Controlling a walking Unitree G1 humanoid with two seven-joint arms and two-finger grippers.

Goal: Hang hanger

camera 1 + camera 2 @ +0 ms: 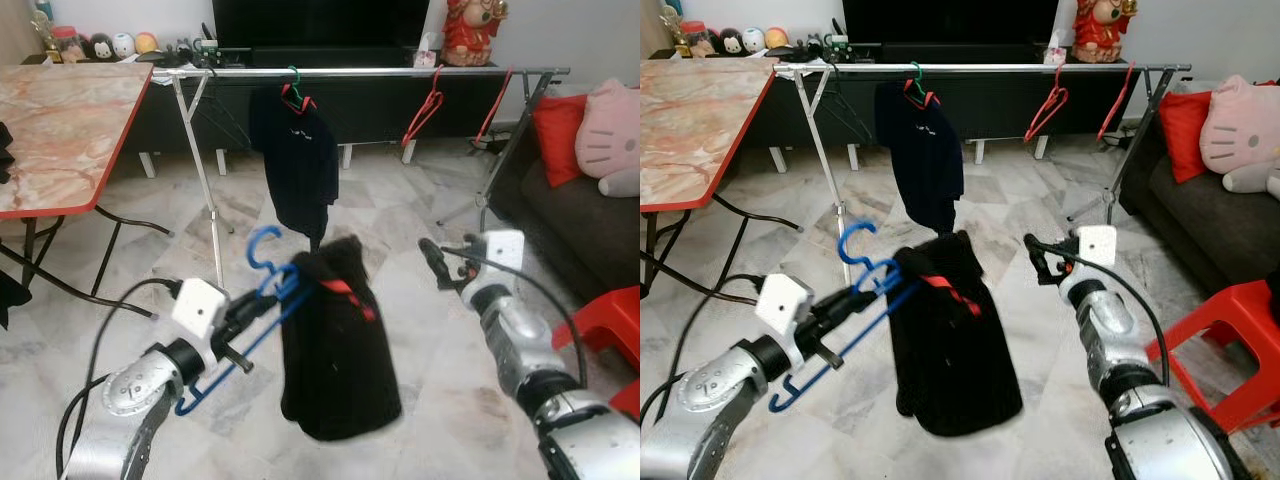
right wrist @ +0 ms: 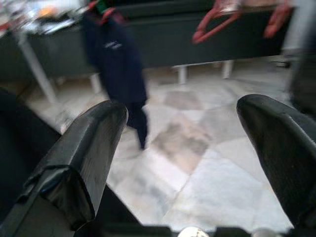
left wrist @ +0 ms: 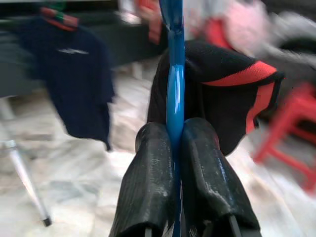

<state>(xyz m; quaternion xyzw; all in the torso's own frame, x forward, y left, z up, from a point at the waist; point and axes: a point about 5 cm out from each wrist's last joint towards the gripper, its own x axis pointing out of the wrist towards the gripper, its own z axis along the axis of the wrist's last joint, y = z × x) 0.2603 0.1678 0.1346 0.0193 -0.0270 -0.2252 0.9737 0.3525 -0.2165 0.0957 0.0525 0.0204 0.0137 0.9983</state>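
Note:
My left gripper (image 1: pixel 262 303) is shut on a blue hanger (image 1: pixel 262 262), held high over the floor. A black garment with red trim (image 1: pixel 335 345) hangs from that hanger. In the left wrist view the blue hanger (image 3: pixel 174 94) runs between the two closed fingers (image 3: pixel 148 187). My right gripper (image 1: pixel 435 262) is open, to the right of the garment, with nothing in it. Ahead stands a silver clothes rail (image 1: pixel 380 72) with a dark shirt (image 1: pixel 295 160) on a hanger and two red hangers (image 1: pixel 424 108).
A red-edged marble folding table (image 1: pixel 60 130) stands at the left. A dark sofa with a red cushion (image 1: pixel 558 135) and pink plush is at the right, and a red plastic stool (image 1: pixel 605 320) sits near my right arm. A TV console lies behind the rail.

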